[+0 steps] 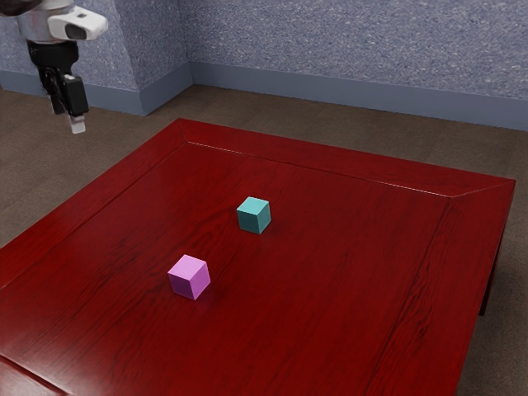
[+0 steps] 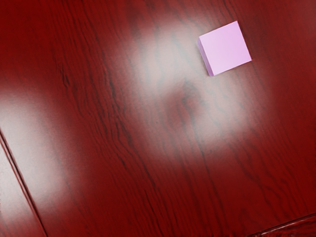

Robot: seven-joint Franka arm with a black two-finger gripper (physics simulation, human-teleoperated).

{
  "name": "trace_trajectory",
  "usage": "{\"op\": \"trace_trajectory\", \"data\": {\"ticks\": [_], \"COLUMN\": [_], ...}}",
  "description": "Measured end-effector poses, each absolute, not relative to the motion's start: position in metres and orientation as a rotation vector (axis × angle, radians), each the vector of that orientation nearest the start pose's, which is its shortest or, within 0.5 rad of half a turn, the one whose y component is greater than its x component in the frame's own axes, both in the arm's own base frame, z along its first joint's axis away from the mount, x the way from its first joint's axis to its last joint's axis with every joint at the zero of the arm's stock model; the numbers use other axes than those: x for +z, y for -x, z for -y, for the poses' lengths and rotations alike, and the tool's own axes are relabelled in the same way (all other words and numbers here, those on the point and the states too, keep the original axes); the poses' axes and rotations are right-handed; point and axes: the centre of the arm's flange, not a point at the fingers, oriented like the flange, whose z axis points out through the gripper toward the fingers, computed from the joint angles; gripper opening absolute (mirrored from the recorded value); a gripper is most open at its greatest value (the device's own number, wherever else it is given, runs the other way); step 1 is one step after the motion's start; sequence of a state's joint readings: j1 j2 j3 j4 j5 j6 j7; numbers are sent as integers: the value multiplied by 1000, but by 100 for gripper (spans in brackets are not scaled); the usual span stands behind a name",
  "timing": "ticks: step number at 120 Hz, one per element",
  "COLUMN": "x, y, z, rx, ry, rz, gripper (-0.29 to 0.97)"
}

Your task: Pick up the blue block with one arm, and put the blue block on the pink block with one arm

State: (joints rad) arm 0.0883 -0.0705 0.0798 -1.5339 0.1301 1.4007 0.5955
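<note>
The blue block (image 1: 253, 215), teal in shade, sits near the middle of the red table (image 1: 371, 272). The pink block (image 1: 189, 276) rests a short way nearer the front, toward the exterior view's left, apart from the blue one. My gripper (image 1: 75, 124) hangs high at the exterior view's upper left, past the table's far left corner and well away from both blocks, holding nothing. The wrist view looks down on the pink block (image 2: 224, 48) lying on the glossy tabletop (image 2: 123, 163).
The table has a raised rim (image 1: 330, 161) around a flat top. A brown floor (image 1: 99, 157) and a blue-grey wall with a baseboard (image 1: 346, 91) lie behind it.
</note>
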Motion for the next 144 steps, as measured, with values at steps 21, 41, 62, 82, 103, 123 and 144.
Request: {"op": "trace_trajectory", "data": {"ticks": [21, 41, 62, 82, 103, 123, 144], "x": [664, 750, 538, 471, 443, 434, 425], "y": [-502, -536, -688, -729, -748, -752, -753], "z": [-111, -79, -42, 0, 34, -10, -5], "rx": [172, -62, 155, 70, -7, -73, -100], "ry": [2972, 2807, 2765, 2684, 2661, 2937, 3088], "rz": [-758, -910, -1219, -1408, -1465, -967, -558], "gripper": [68, 68, 68, 68, 68, 68, 68]}}
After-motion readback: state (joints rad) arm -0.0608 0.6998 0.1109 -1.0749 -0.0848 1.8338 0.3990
